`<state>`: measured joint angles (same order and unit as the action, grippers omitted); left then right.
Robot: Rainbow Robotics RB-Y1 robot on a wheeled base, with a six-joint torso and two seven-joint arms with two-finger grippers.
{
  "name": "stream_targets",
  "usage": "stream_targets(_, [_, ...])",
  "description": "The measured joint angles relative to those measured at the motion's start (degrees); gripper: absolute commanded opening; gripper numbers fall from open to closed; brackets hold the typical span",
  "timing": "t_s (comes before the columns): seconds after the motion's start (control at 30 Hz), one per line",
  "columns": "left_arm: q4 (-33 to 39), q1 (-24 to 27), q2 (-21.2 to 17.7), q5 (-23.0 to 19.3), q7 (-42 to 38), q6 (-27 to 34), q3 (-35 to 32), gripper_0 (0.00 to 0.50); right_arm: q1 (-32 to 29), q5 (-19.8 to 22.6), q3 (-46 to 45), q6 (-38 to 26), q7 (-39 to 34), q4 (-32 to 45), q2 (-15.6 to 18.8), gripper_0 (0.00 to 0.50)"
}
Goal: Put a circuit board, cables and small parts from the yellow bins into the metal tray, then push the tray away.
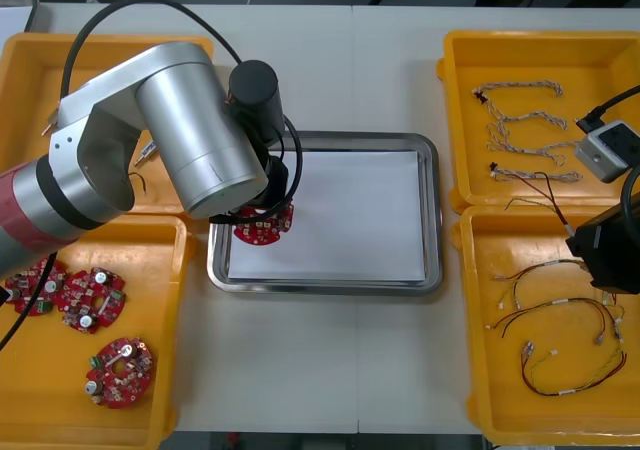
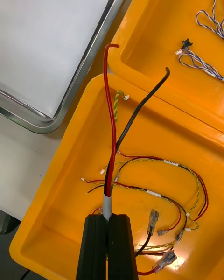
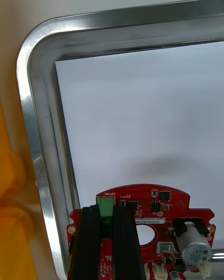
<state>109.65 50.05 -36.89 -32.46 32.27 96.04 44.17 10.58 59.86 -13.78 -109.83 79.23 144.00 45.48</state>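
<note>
The left gripper (image 3: 107, 242) is clamped on a round red circuit board (image 3: 156, 207), its two fingers pinching the green block at the board's edge. It holds the board over the white inside of the metal tray (image 3: 44, 135), just in from the tray's left rim. The board does not rest on the white floor but hangs above it. The board's lower half is cut off in the left wrist view, and in the front view the big silver arm covers the gripper and much of the board. The right gripper (image 2: 110, 249) is closed on a red and black cable (image 2: 113, 135), gripping its grey-sleeved end so that both wires rise from between the fingers. It hangs above a yellow bin (image 2: 70, 168) just right of the tray on the near side, where red and yellow cables (image 2: 152, 220) lie tangled. In the front view that arm's black end is cut off at the edge, fingers hidden. Three more boards (image 1: 90, 298) lie in a second bin (image 1: 40, 395) left of the tray.
</note>
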Motion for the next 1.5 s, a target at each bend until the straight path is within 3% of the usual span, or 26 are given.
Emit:
stream_targets(0.13, [-0.1, -2.4, 0.0, 2.6, 0.0, -1.9, 0.2, 0.0, 0.0, 0.0, 0.0, 0.0, 0.0, 0.0, 0.0, 0.0])
stream_targets(0.3, [-0.1, -4.0, 0.0, 3.0, 0.0, -2.2, 0.6, 0.0, 0.0, 0.0, 0.0, 0.0, 0.0, 0.0, 0.0, 0.0])
stream_targets(1.17, [-6.0, -4.6, 3.4, 7.4, 0.0, -6.1, 4.0, 0.0, 0.0, 0.0, 0.0, 0.0, 0.0, 0.0, 0.0, 0.0])
stream_targets(1.2, [-6.0, -4.6, 3.4, 7.5, 0.0, -6.1, 4.1, 0.058, 0.0, 0.0, 0.0, 0.0, 0.0, 0.0, 0.0, 0.0])
stream_targets(1.23, [-6.0, -4.6, 3.4, 7.6, 0.0, -6.1, 4.1, 0.176, 0.0, 0.0, 0.0, 0.0, 0.0, 0.0, 0.0, 0.0])
stream_targets(1.3, [-6.0, -4.7, 3.4, 7.8, 0.0, -6.0, 4.3, 0.312, 0.0, 0.0, 0.0, 0.0, 0.0, 0.0, 0.0, 0.0])
stream_targets(1.43, [-6.0, -4.8, 3.5, 8.2, 0.0, -6.0, 4.3, 0.449, 0.0, 0.0, 0.0, 0.0, 0.0, 0.0, 0.0, 0.0])
stream_targets(1.5, [-6.0, -4.8, 3.5, 8.2, 0.0, -6.0, 4.3, 0.474, 0.0, 0.0, 0.0, 0.0, 0.0, 0.0, 0.0, 0.0])
